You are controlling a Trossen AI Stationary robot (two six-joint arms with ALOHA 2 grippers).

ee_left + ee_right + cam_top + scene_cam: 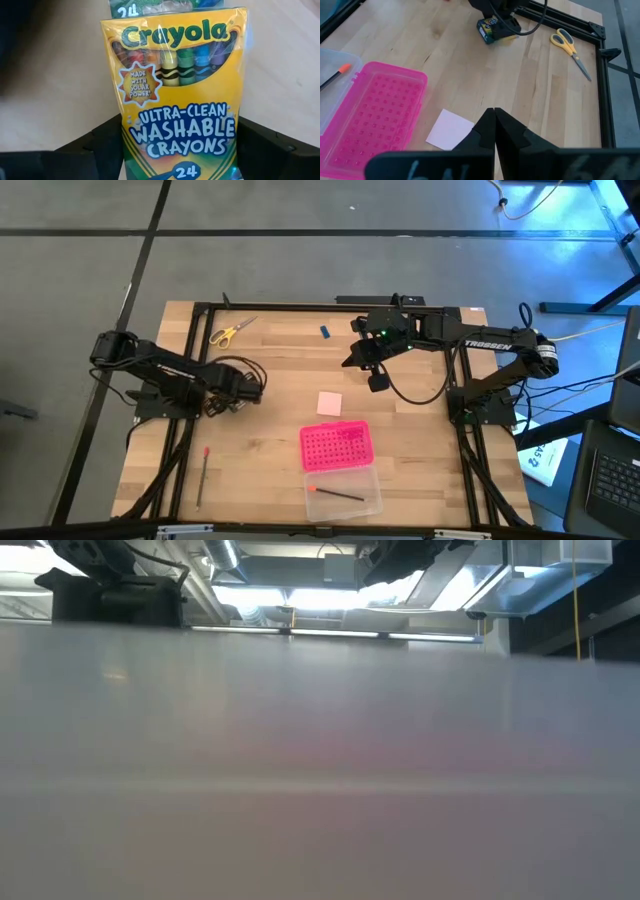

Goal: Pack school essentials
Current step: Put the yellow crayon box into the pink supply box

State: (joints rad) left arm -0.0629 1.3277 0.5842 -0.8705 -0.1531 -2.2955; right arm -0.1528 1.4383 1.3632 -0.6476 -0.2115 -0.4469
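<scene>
The crayon box (175, 90) lies between the dark fingers of the left gripper (235, 393), at the left side of the table (270, 440). Its long axis runs forward out of the jaws, which stand rather wide around its lower end; whether they press it I cannot tell. The pink box (336, 446) with its clear half (345, 493) lies to the right and nearer, so the left arm must carry the crayons that way. The right gripper (377, 380) hangs closed and empty, farther right, above the pale pink pad (451, 129).
</scene>
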